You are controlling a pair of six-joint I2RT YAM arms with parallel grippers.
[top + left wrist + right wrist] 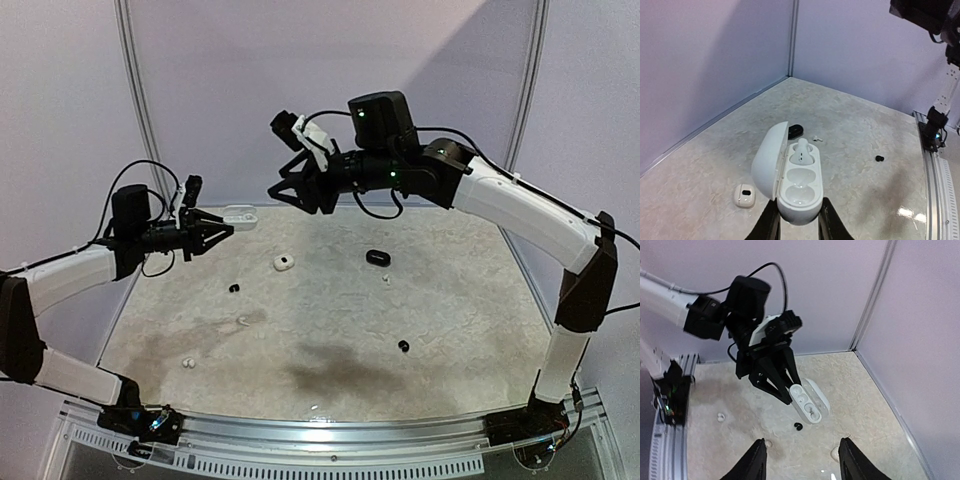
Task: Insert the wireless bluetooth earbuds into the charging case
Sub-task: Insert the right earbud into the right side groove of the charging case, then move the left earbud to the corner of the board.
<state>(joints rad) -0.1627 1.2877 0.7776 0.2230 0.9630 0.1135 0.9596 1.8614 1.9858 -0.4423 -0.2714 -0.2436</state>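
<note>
One marbled table [450, 330] carries two arms. The left arm [70, 275] reaches in low from the side, and the right arm [520, 205] arches high over the far half.

The left gripper [799, 210] is clamped on the near end of the white charging case [795, 190] and holds it above the table with the lid swung open. The right gripper [802, 442] hangs in the air with its fingers spread and nothing between them, facing the held case from well apart.

There are three cases in all. Besides the held one, a black case [377, 257] and a smaller white case [283, 262] lie on the far part of the table.

One white earbud [801, 150] sits in the far socket of the held case, and the near socket is bare. Two black earbuds [234, 288] [403, 346] lie loose on the table. Three pale specks that appear to be white earbuds [186, 364] [243, 320] [386, 279] are scattered there as well.
</note>
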